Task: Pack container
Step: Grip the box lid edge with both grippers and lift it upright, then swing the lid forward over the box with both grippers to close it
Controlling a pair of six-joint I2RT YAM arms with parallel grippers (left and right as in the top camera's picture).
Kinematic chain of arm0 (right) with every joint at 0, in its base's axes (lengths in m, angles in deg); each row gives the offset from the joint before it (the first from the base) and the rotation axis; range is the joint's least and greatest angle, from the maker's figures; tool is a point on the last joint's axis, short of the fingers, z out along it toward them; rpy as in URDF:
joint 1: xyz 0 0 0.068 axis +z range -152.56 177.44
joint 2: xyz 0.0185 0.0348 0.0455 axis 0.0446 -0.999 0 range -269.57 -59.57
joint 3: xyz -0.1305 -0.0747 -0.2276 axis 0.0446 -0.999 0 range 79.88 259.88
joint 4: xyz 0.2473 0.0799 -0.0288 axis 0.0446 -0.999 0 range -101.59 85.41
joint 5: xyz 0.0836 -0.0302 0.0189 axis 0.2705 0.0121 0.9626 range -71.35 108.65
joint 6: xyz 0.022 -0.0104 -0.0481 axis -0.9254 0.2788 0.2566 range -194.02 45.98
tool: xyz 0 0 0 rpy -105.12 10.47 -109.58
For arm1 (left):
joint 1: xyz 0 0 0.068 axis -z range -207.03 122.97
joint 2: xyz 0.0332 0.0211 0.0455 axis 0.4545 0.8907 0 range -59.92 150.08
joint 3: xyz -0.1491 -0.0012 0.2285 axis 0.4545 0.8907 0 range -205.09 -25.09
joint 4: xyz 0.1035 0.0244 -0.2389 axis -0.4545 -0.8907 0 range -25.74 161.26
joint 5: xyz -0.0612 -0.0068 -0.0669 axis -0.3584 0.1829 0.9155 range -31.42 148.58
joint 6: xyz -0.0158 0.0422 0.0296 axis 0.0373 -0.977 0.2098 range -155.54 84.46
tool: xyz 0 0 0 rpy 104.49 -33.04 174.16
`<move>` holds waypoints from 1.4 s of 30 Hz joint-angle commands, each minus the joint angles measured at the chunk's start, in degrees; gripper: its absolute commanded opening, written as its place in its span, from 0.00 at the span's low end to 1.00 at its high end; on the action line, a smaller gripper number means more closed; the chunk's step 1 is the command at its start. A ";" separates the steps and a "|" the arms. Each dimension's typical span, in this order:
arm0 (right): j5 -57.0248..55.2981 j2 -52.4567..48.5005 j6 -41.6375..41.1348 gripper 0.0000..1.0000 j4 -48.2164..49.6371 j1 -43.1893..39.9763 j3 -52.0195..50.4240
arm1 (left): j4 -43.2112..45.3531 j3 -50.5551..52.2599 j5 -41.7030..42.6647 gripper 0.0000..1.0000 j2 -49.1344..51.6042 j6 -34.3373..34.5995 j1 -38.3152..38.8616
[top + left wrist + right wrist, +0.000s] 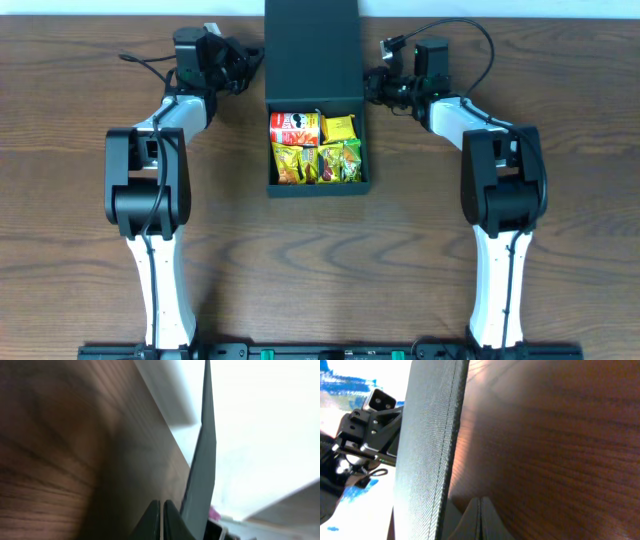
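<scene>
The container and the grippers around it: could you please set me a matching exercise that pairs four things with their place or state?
Things:
1. lid
2. red packet
3. left gripper
4. right gripper

Places or states:
A. shut, beside the lid's right edge
B. inside the container, in its far-left corner
C. open, at the container's far side
D. shut, beside the lid's left edge

Pairs: 1-C, 2-B, 3-D, 4-A.

The overhead view is sharp and evenly lit, with soft shadows on the worktop [70,250]. Both wrist views blur at close range, and blown-out white glare sits behind the dim container [206,460].
</scene>
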State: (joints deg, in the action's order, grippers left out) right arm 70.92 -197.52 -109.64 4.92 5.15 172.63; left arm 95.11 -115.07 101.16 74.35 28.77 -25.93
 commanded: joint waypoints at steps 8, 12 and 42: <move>15.10 0.00 2.91 0.01 9.05 -2.56 1.05 | 3.17 -0.48 13.09 0.06 0.31 -6.49 -1.09; 19.19 0.00 2.89 0.01 13.11 -2.64 1.05 | 3.21 -0.48 13.68 0.06 0.31 -6.60 -1.09; 30.12 0.02 -11.65 0.02 35.34 -4.22 1.05 | 16.20 -0.48 31.41 0.06 0.28 -9.05 -1.88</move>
State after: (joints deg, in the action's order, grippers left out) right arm 98.20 -197.52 -116.57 38.54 1.10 172.76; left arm 110.11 -115.07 128.48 74.35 21.10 -27.39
